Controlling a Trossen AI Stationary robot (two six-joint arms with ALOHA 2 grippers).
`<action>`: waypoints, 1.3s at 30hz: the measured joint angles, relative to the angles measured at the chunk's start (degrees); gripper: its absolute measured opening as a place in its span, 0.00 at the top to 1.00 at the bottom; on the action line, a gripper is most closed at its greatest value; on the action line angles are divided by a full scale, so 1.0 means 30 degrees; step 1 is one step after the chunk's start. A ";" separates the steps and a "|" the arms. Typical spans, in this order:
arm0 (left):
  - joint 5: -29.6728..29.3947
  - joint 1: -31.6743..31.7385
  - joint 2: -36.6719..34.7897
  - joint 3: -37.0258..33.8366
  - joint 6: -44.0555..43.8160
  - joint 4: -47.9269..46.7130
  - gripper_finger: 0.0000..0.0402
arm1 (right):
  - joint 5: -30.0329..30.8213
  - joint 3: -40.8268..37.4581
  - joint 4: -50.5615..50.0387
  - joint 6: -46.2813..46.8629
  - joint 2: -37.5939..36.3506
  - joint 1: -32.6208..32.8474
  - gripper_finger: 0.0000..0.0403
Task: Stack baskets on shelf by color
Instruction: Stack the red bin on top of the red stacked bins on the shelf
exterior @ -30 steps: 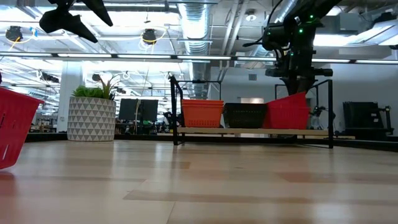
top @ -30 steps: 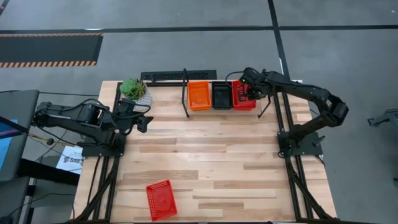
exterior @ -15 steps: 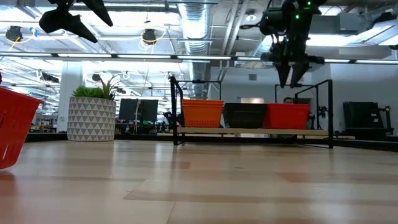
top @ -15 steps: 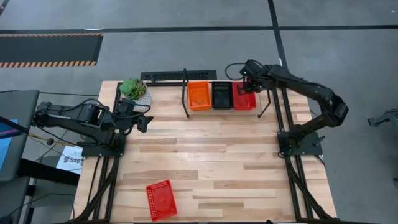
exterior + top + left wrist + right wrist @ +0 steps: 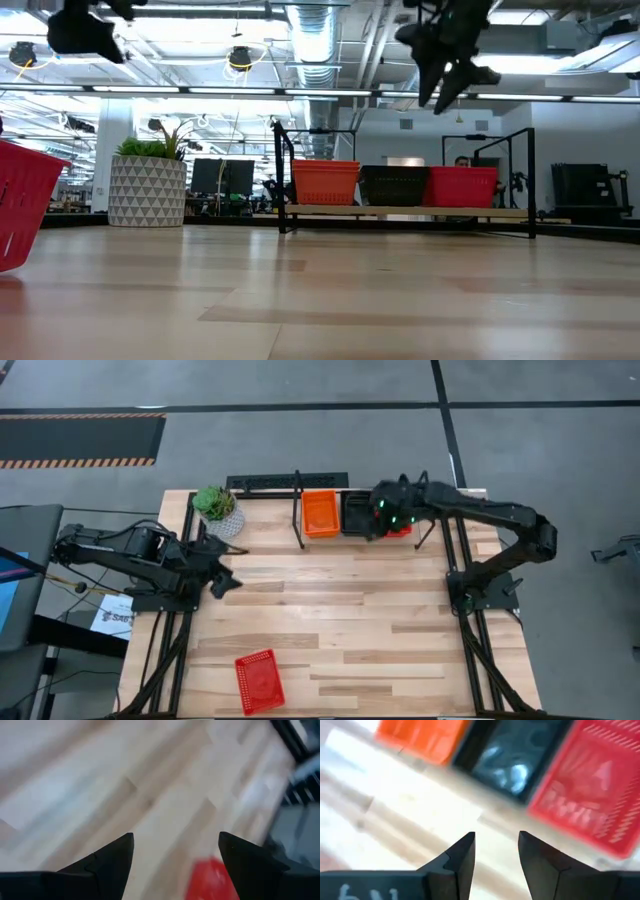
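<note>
On the shelf [image 5: 300, 510] at the far edge stand an orange basket stack [image 5: 321, 512], a black stack [image 5: 353, 508] and a red stack [image 5: 463, 186]. Another red basket [image 5: 258, 681] lies alone on the table near the near edge, and shows in the left wrist view [image 5: 212, 880]. My right gripper [image 5: 372, 525] hovers open above the shelf, over the black and red stacks [image 5: 496, 837], and touches nothing. My left gripper [image 5: 225, 582] hangs open over the left part of the table [image 5: 175, 837].
A white patterned plant pot [image 5: 218, 508] stands at the far left corner, beside the shelf's left end. The shelf's black wire frame [image 5: 281, 175] rises above the baskets. Bare tabletop [image 5: 340, 610] lies between the shelf and the loose red basket.
My right gripper has let go of the top red basket, which was tilted and now sits level on its stack. The gripper rose and swung toward the table's left, over the black stack. My left gripper moved toward the near edge and tipped downward.
</note>
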 joint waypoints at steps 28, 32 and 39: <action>0.2748 -1.1263 0.5057 0.0000 -1.3053 0.2867 0.31 | 0.4339 0.0004 0.3288 0.7504 0.1402 1.4488 0.60; 0.4024 -1.2447 0.7382 -0.0007 -1.5312 0.3229 0.31 | 0.4315 0.0015 0.3926 0.7503 0.2567 1.5432 0.60; 0.4143 -1.4103 1.0676 -0.0007 -1.7715 0.7057 0.31 | 0.4022 0.0007 0.5106 0.7589 0.4326 1.6262 0.61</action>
